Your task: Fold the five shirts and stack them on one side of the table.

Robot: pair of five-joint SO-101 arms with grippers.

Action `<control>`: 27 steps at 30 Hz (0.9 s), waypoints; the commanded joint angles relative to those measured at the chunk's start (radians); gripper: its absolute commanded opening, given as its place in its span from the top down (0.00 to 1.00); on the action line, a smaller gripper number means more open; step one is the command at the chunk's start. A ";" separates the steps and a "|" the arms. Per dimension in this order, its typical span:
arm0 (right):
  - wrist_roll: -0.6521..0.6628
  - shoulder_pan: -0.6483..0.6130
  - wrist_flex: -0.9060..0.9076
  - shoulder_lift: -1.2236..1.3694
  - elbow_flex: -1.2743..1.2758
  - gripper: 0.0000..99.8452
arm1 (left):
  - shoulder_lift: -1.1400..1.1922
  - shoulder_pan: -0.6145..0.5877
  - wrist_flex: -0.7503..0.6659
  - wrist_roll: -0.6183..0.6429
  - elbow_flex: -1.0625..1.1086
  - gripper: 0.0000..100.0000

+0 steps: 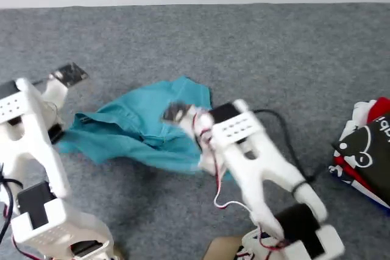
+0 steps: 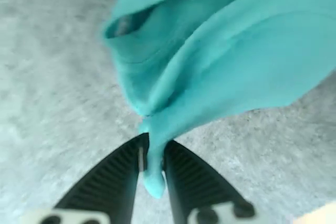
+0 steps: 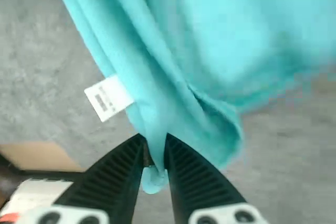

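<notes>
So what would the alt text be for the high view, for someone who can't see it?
A crumpled teal shirt lies mid-table on grey carpet, gripped by two white robot arms: the left arm at its left edge, the right arm at its right edge. Folded shirts are stacked at the table's right edge.

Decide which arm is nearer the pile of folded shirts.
Right. The right arm stands at the teal shirt's edge toward the pile; the left arm stands at its opposite edge.
</notes>
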 commanded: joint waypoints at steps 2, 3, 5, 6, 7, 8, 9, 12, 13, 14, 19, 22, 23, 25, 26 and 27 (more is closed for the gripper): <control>0.071 0.091 0.054 -0.150 -0.282 0.99 | -0.023 0.060 0.178 0.086 -0.252 1.00; 0.080 0.110 0.058 -0.162 -0.330 0.99 | -0.037 0.075 0.175 0.129 -0.291 1.00; 0.089 0.153 0.064 -0.180 -0.423 0.99 | -0.095 0.109 0.173 0.193 -0.344 1.00; 0.089 0.176 0.062 -0.185 -0.466 0.99 | -0.132 0.138 0.173 0.212 -0.363 1.00; 0.089 0.199 0.058 -0.189 -0.509 0.99 | -0.173 0.167 0.173 0.235 -0.375 1.00; 0.089 0.219 0.056 -0.193 -0.549 0.99 | -0.216 0.198 0.172 0.261 -0.383 1.00; 0.087 0.236 0.054 -0.194 -0.589 0.99 | -0.256 0.232 0.170 0.282 -0.387 1.00; 0.087 0.271 0.053 -0.194 -0.710 0.99 | -0.358 0.319 0.163 0.361 -0.387 1.00; 0.087 0.280 0.053 -0.194 -0.750 0.99 | -0.385 0.339 0.152 0.393 -0.387 1.00; 0.087 0.288 0.053 -0.194 -0.790 0.99 | -0.413 0.354 0.140 0.427 -0.387 1.00; 0.089 0.340 0.051 -0.194 -0.973 0.99 | -0.535 0.342 0.035 0.585 -0.407 1.00; 0.089 0.390 0.051 -0.194 -1.062 0.99 | -0.586 0.325 -0.026 0.629 -0.449 1.00; 0.089 0.406 0.047 -0.194 -1.086 0.99 | -0.600 0.325 -0.048 0.634 -0.460 1.00; 0.089 0.441 0.038 -0.194 -1.140 0.99 | -0.626 0.325 -0.086 0.638 -0.475 1.00; 0.089 0.456 0.036 -0.194 -1.171 0.99 | -0.638 0.325 -0.100 0.638 -0.487 1.00; 0.089 0.467 0.031 -0.194 -1.195 0.99 | -0.647 0.325 -0.115 0.638 -0.499 1.00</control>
